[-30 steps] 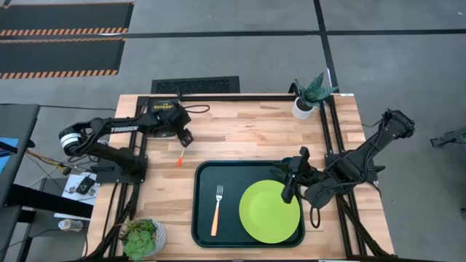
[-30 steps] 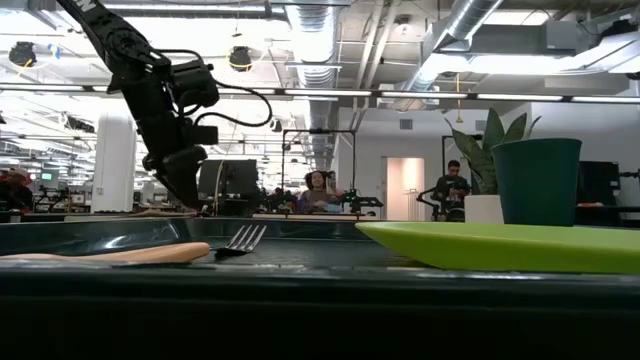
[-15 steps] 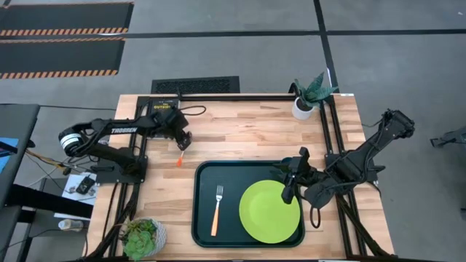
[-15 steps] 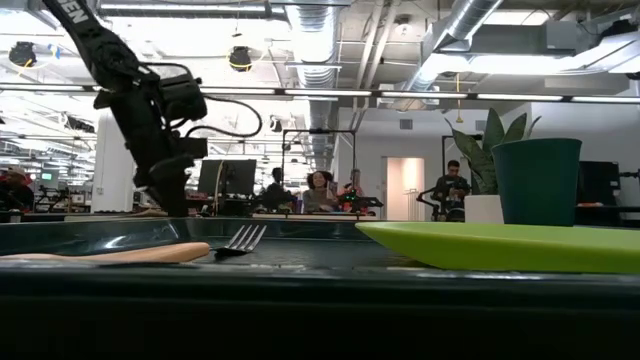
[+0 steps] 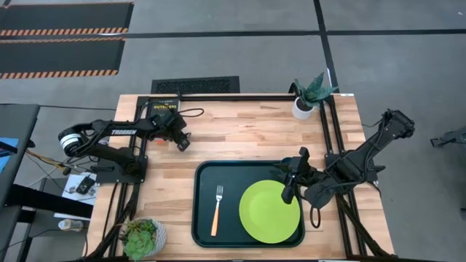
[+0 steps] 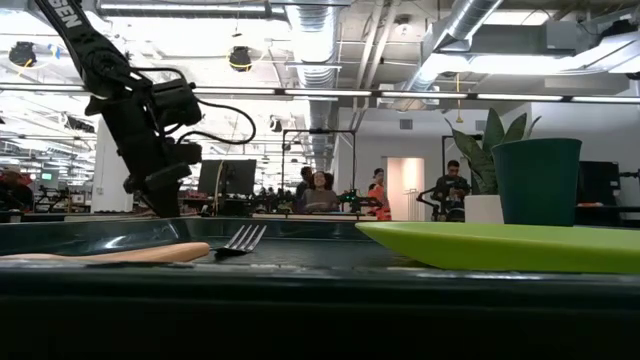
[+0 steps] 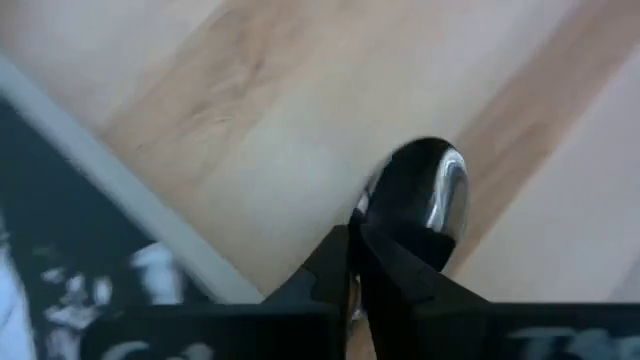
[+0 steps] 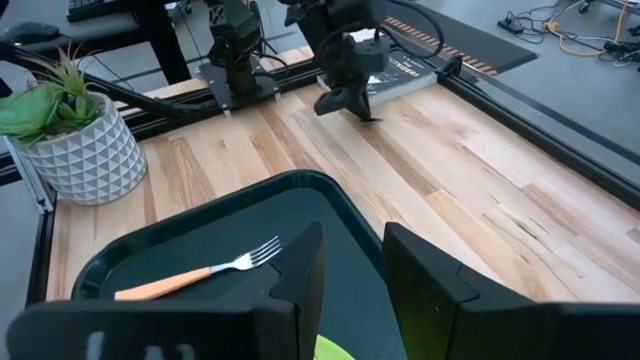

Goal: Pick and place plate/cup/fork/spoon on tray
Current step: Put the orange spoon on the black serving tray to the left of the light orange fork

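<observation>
my left gripper (image 7: 356, 250): down on the table, clenched on the spoon (image 7: 425, 200) (bowl pokes out past my fingers)
my right gripper (image 8: 345, 275): parted, waiting above tray (image 5: 205, 218); fork (image 5: 216, 209), plate (image 5: 269, 212) on it

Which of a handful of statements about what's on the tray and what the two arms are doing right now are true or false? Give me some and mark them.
1. The fork lies on the tray. True.
2. The plate sits on the bare wood beside the tray. False: it rests inside the tray, at its right end.
3. The left end effector is shut on the spoon. True: the left wrist view shows the spoon's bowl just past the closed fingers.
4. The right end effector is over the black book. False: it hangs over the tray near the plate, fingers apart.
5. The spoon is already in the tray. False: it is on the wooden table, left of the tray.
</observation>
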Available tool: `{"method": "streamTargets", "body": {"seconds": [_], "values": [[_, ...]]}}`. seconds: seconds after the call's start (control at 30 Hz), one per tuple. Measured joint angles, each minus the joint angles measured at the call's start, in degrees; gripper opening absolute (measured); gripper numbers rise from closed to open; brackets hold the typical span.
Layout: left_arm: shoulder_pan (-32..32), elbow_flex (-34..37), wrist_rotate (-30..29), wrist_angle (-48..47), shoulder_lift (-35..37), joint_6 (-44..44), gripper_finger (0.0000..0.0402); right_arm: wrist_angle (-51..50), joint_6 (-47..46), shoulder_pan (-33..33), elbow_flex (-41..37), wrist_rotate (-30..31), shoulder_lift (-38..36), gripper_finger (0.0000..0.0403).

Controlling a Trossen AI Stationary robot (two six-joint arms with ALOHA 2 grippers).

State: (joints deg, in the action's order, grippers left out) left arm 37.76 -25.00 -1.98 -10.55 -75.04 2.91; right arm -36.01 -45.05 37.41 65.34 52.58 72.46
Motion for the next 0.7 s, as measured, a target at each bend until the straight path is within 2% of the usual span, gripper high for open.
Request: {"method": "streamTargets", "body": {"seconds": [0.37, 0.7], "values": [[-0.9, -0.1, -0.9, 0.7, 0.0, 9.1, 0.0000, -0.6, 0.1, 0.0, 0.0, 0.0, 0.0, 0.0129], [-2.7, -4.7, -1.1, 0.9, 0.0, 14.2, 0.0000, -1.2, 0.0, 0.0, 0.0, 0.0, 0.0, 0.0129]]}}
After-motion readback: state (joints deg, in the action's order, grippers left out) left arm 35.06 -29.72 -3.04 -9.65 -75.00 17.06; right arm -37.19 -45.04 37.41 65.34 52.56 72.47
